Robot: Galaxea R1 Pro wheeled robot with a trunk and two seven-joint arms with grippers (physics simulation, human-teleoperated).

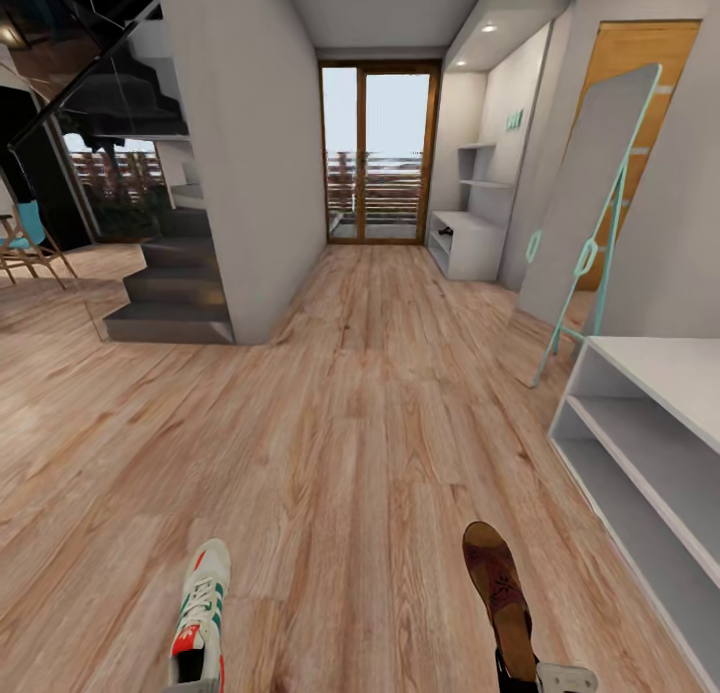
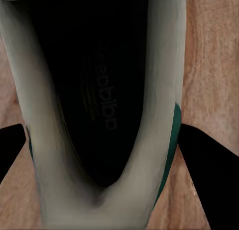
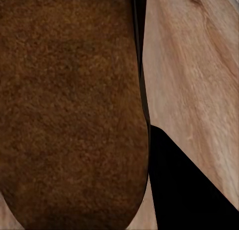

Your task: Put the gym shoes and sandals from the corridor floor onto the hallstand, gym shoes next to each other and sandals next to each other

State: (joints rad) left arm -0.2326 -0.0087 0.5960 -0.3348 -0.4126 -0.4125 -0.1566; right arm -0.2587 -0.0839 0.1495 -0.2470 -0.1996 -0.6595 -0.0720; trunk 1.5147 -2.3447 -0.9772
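A white gym shoe (image 1: pixel 200 618) with green stripes and a red-orange patch shows at the lower left of the head view. In the left wrist view my left gripper (image 2: pixel 104 145) is shut on this gym shoe (image 2: pixel 149 90), a black finger (image 2: pixel 204 165) on each side of its heel opening. A dark brown sandal (image 1: pixel 497 588) shows at the lower right, over the corridor floor (image 1: pixel 350 423). My right gripper (image 1: pixel 530 678) is shut on it. The right wrist view shows the sandal (image 3: pixel 69 105) against one black finger (image 3: pixel 189 190). The pale hallstand (image 1: pixel 640 443) stands at the near right, its two open shelves bare.
A tall mirror on a teal frame (image 1: pixel 585 203) leans on the right wall beyond the rack. A similar pale unit with wall shelves (image 1: pixel 470 243) stands near the glass door (image 1: pixel 378 153) at the far end. A dark staircase (image 1: pixel 170 283) and a grey wall (image 1: pixel 250 153) are on the left.
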